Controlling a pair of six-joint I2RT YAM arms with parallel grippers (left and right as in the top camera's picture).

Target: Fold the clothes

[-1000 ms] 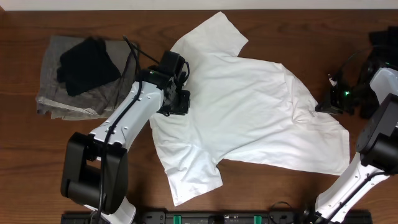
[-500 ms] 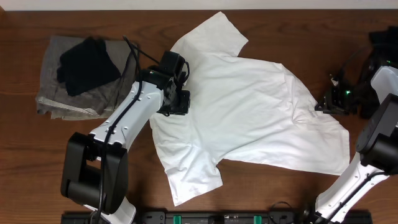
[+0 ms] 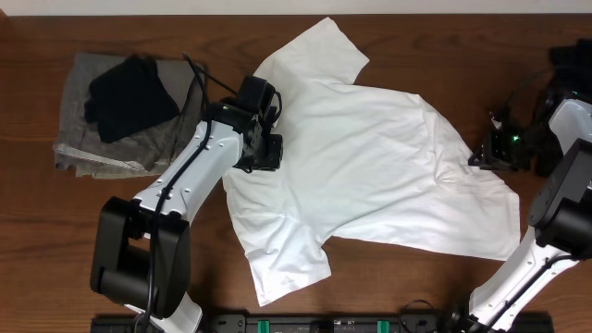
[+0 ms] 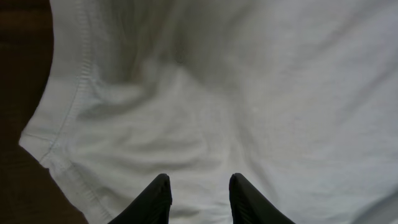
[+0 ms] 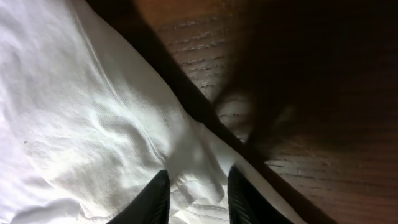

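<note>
We see the shirt (image 3: 370, 166) spread mid-frame, long axis upper left to lower right | left gripper (image 4: 199, 180) above its left edge, jaws parted | right gripper (image 5: 194, 177) over its right edge (equally near), jaws parted

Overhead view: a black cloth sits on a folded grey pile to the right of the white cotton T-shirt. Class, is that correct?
No. The folded grey pile, with the black cloth on it, lies left of the white cotton T-shirt; the overhead view shows it.
</note>
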